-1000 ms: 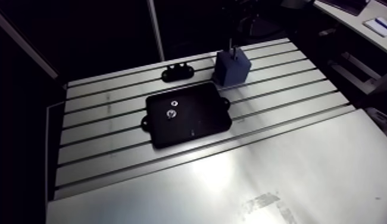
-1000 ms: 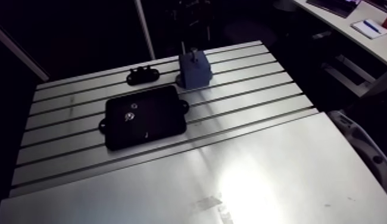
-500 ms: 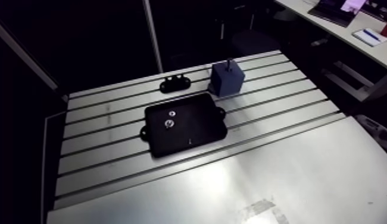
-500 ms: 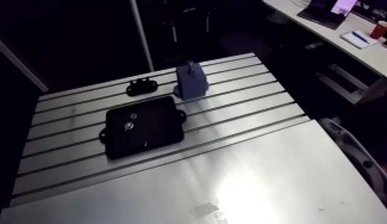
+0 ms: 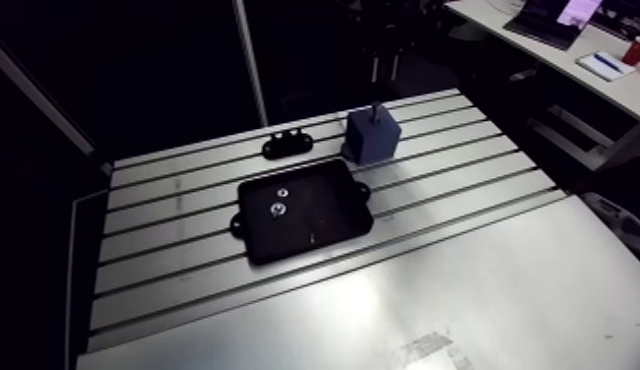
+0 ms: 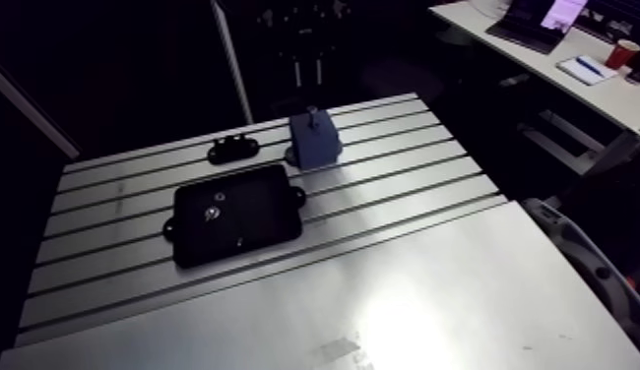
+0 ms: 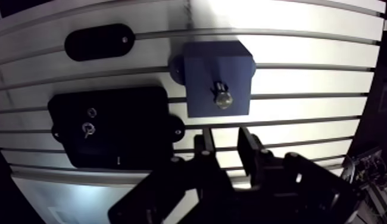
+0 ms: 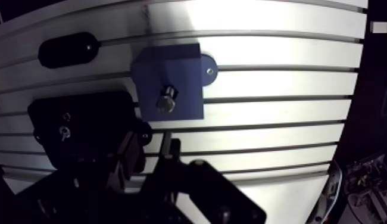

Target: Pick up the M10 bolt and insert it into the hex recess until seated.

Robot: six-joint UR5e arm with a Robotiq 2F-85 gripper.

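The bolt (image 7: 222, 98) stands upright in a blue block (image 7: 202, 65), its metal head up; in the arm view it is a thin stem (image 5: 375, 106) on the block (image 5: 373, 138). My gripper (image 7: 225, 136) hovers above the table just short of the block. Its two dark fingers (image 7: 205, 143) stand a narrow gap apart, with only bare table showing between them. In the arm view the gripper (image 5: 381, 67) hangs above the block. A black plate (image 7: 124, 134) beside the block carries two small metal fittings (image 7: 87, 127).
A small black oval bracket (image 7: 99, 42) lies on the slotted table (image 7: 303, 77) beyond the black plate. In the arm view a smooth metal sheet (image 5: 403, 305) covers the table's near part. The table's edge runs close behind the blue block.
The arm view has shifted, so the camera has moved. The gripper's dark shape now shows above the blue block. Block, bolt, plate and bracket lie where they were.
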